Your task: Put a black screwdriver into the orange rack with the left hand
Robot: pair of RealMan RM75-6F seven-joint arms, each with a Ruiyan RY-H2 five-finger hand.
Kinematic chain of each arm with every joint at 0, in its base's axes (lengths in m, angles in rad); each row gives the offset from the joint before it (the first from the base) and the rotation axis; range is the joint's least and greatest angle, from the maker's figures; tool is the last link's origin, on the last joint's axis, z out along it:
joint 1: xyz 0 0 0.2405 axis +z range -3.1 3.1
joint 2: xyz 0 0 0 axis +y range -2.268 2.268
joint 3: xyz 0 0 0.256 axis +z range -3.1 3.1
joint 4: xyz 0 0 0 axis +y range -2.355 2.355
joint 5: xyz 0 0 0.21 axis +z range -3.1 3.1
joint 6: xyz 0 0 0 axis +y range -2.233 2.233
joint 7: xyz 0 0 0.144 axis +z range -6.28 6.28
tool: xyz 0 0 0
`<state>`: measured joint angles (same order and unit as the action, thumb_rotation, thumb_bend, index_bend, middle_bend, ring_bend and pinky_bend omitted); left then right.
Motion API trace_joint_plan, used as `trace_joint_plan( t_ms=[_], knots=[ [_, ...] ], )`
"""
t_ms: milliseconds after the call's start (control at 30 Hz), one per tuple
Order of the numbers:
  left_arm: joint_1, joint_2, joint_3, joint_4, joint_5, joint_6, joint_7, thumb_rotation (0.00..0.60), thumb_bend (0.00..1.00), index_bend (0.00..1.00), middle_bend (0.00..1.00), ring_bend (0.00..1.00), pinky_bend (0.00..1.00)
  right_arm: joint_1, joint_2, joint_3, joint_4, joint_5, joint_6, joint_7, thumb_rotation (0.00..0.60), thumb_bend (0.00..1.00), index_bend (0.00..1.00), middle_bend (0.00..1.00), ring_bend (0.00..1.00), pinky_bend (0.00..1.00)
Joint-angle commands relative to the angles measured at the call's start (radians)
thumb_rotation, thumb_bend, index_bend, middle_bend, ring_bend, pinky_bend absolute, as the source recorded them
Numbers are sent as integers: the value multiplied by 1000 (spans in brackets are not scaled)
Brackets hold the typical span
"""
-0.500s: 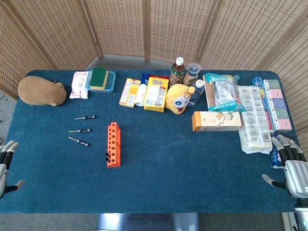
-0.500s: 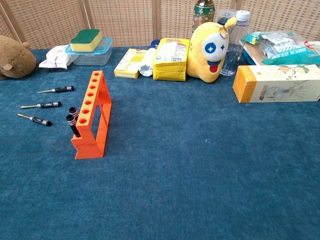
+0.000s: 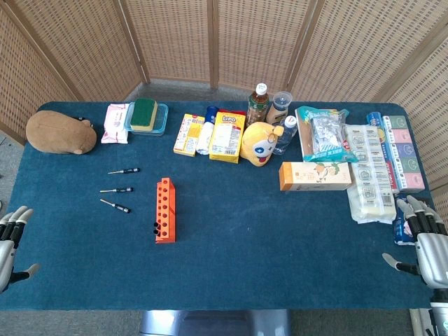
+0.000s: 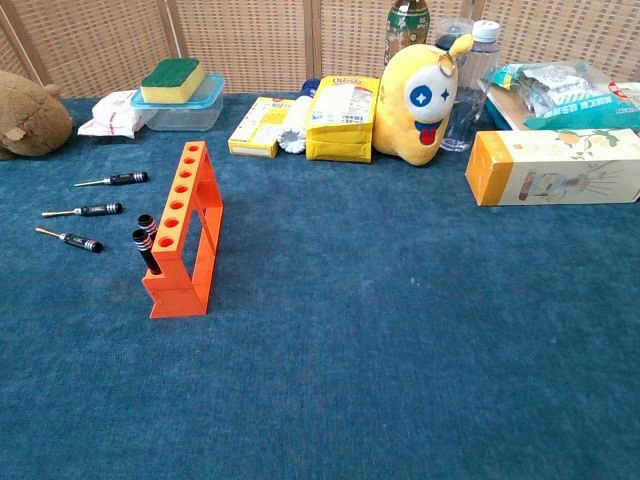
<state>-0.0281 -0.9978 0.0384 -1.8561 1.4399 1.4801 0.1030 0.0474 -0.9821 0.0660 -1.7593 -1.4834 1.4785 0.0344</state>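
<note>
The left robot hand (image 3: pixel 10 241) hangs at the table's front left corner, just off the edge, fingers spread and holding nothing. The right robot hand (image 3: pixel 427 241) sits at the front right corner, likewise released and empty, just beside a packet at the right edge. The chest view shows neither.

Nearest the left robot hand, three black screwdrivers lie flat on the table (image 3: pixel 266 245), in a loose column in its left half: the front one (image 3: pixel 115 206), the middle one (image 3: pixel 116 190), and the rear one (image 3: pixel 124 171). All three are well apart from the hand and clear of each other.

Just to their right stands the orange rack (image 4: pixel 183 232), upright, its row of holes running front to back. Two black handles (image 4: pixel 144 233) already stick out of it at the front end; the holes behind them look free.

Judging from this, the task is at its very start — no screwdriver picked up yet, the reach only just under way. What is left: bring the left robot hand across to one of the loose screwdrivers, probably the front one as the closest, lift it, and drop it tip-first into a free hole.
</note>
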Motion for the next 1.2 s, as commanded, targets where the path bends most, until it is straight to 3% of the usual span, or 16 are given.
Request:
trace_joint_plan(
  t_ms=[33,100,133,167,233,300,367,667,900,1100,1200],
  knots=[
    [-16,-40,-34,59,20,14,-36,600,112,0,10,576,424,1,-1,-2,-2,5,-7,-4,600,0,12,14,48,30],
    [-26,-71,-46,92,32,15,-59,600,114,0,137,748,735,1,-1,-3,-4,1,-6,-4,600,0,10,14,49,30],
    [-35,-84,-47,103,33,0,-63,600,116,0,279,834,843,1,-1,-4,-3,1,-7,-5,600,0,10,14,50,30],
    [-44,-90,-46,106,32,-19,-53,600,117,0,385,887,894,2,-1,-4,-3,3,-9,-4,600,0,9,14,51,30],
    [-62,-103,-48,109,29,-47,-19,600,119,0,689,985,982,3,0,-3,-4,9,-14,-3,600,0,9,14,53,29],
    [-92,-124,-57,109,15,-91,37,600,119,0,865,1000,1000,6,0,-2,-5,16,-21,-2,600,0,7,15,54,29],
    [-127,-141,-75,102,-22,-144,88,600,119,0,963,1000,1000,7,1,-1,-6,19,-24,-1,600,0,6,15,55,30],
    [-271,-208,-150,85,-243,-346,285,600,119,10,1000,1000,1000,4,11,-1,-10,22,-22,24,600,0,3,14,57,30],
    [-369,-292,-165,135,-364,-431,403,600,188,208,1000,1000,1000,4,21,1,-15,36,-32,41,600,0,3,14,62,30],
    [-411,-351,-165,192,-419,-450,430,600,197,311,1000,1000,1000,5,29,4,-16,42,-38,60,600,0,1,15,63,30],
    [-427,-373,-167,211,-427,-446,437,600,203,317,1000,1000,1000,6,31,3,-16,41,-41,69,600,0,1,15,64,30]
  ],
)
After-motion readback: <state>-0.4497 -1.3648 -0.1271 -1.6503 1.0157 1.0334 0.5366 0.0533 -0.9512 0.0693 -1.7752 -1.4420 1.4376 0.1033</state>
